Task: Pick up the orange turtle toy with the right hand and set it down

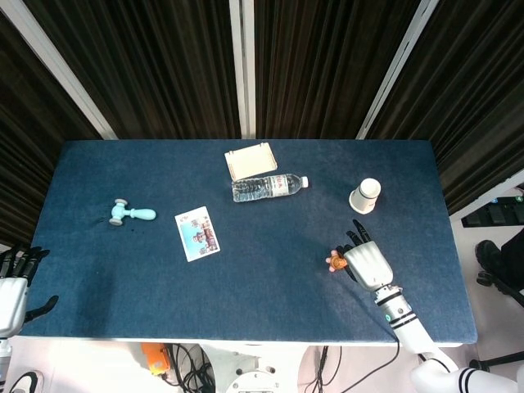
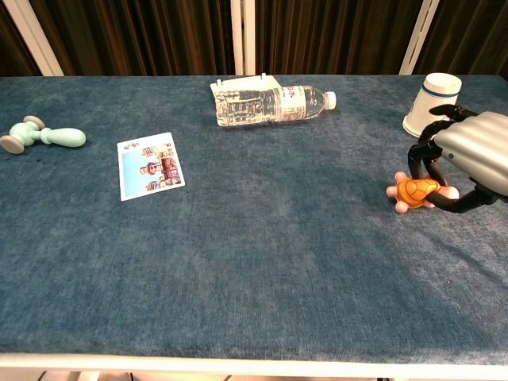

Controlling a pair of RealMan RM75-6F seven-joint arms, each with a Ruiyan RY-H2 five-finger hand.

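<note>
The orange turtle toy (image 1: 336, 262) (image 2: 417, 190) is at the table's right side, near the front. My right hand (image 1: 367, 266) (image 2: 476, 155) has its dark fingers curled over the turtle's far side and its thumb against the near side, so it grips the toy. The turtle sits at or just above the blue cloth; which of the two is unclear. My left hand (image 1: 12, 285) hangs off the table's front left corner with its fingers apart and nothing in it.
A white paper cup (image 1: 365, 196) (image 2: 432, 95) lies just behind the right hand. A water bottle (image 1: 266, 187) (image 2: 274, 105) and a flat box (image 1: 250, 160) lie at the back middle. A picture card (image 1: 197, 233) (image 2: 150, 165) and a teal toy (image 1: 131, 214) (image 2: 40, 136) lie to the left.
</note>
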